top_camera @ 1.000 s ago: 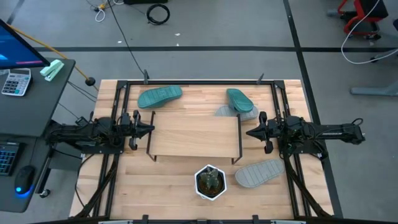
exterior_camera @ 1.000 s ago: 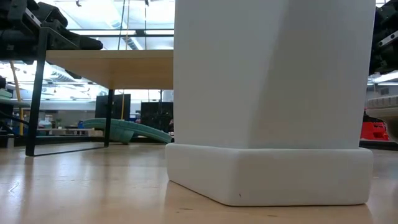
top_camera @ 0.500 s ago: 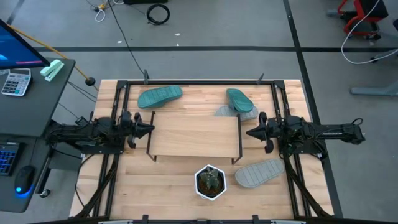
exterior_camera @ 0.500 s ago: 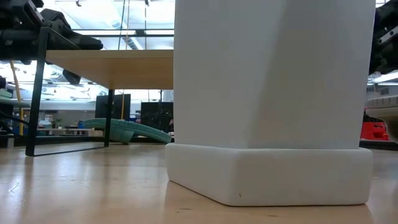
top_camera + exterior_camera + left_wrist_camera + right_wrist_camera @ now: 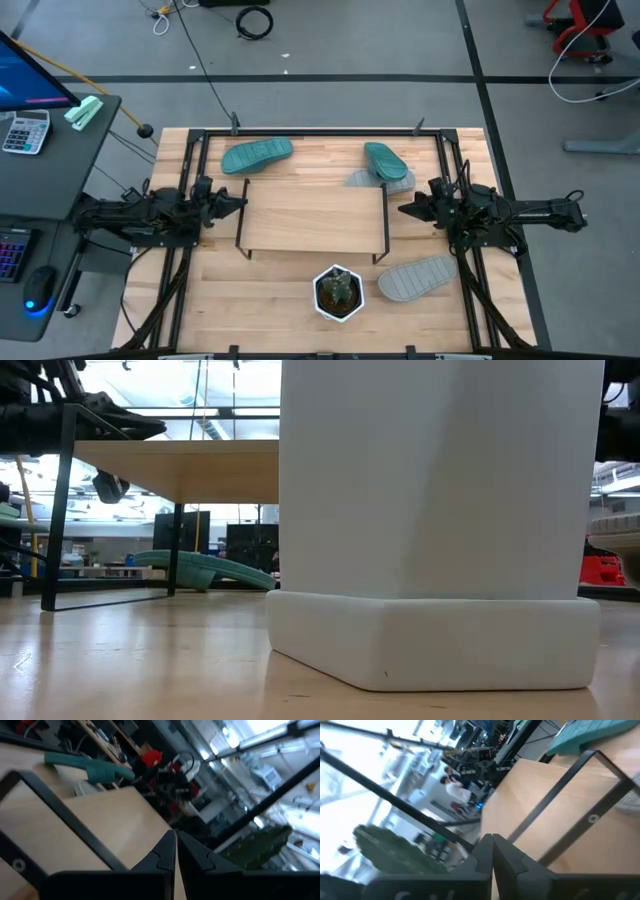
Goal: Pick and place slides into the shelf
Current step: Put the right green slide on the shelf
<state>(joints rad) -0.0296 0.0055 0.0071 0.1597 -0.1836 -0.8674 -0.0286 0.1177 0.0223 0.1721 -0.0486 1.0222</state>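
Note:
The shelf [image 5: 312,215] stands mid-table, its board top bare. One teal-green slide [image 5: 257,155] lies flat beyond the shelf's far left corner. The other teal-green slide [image 5: 383,160] rests tilted on a light grey slide [image 5: 372,180] by the far right corner; the left wrist view shows this pair as teal [image 5: 85,764] over grey [image 5: 89,787]. The second grey slide [image 5: 415,278] lies sole-up at the near right. My left gripper [image 5: 241,203] hovers shut at the shelf's left end, and my right gripper [image 5: 403,211] hovers shut at its right end.
A white pot with a green plant [image 5: 338,292] stands near the table's front edge and fills most of the low view [image 5: 440,520]. A black frame [image 5: 320,131] runs round the table. The shelf's thin black legs [image 5: 58,510] stand close to both grippers.
Both grippers have rolled about their own long axes while staying at the shelf's two ends. The slides and the shelf have not moved.

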